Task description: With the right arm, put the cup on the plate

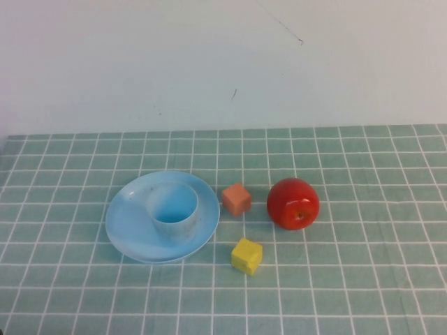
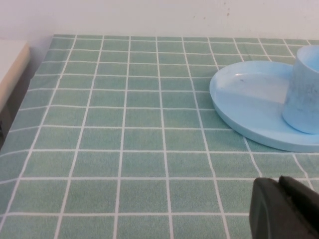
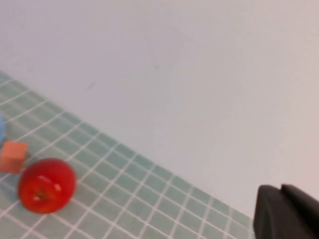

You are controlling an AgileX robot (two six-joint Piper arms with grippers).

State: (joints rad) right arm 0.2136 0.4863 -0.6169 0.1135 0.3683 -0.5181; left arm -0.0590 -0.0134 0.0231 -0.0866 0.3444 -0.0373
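The light blue cup (image 1: 172, 209) stands upright on the wide light blue plate (image 1: 126, 223), left of the table's middle. In the left wrist view the cup (image 2: 303, 89) sits on the plate (image 2: 249, 99). My left gripper (image 2: 280, 185) is shut and empty, low over the cloth, apart from the plate. My right gripper (image 3: 280, 191) is shut and empty, raised, facing the wall. Neither arm shows in the high view.
A red apple (image 1: 293, 203) sits right of the plate, also in the right wrist view (image 3: 46, 185). An orange cube (image 1: 237, 199) and a yellow cube (image 1: 246, 256) lie between them. The green checked cloth (image 1: 363, 279) covers the table; a white wall stands behind.
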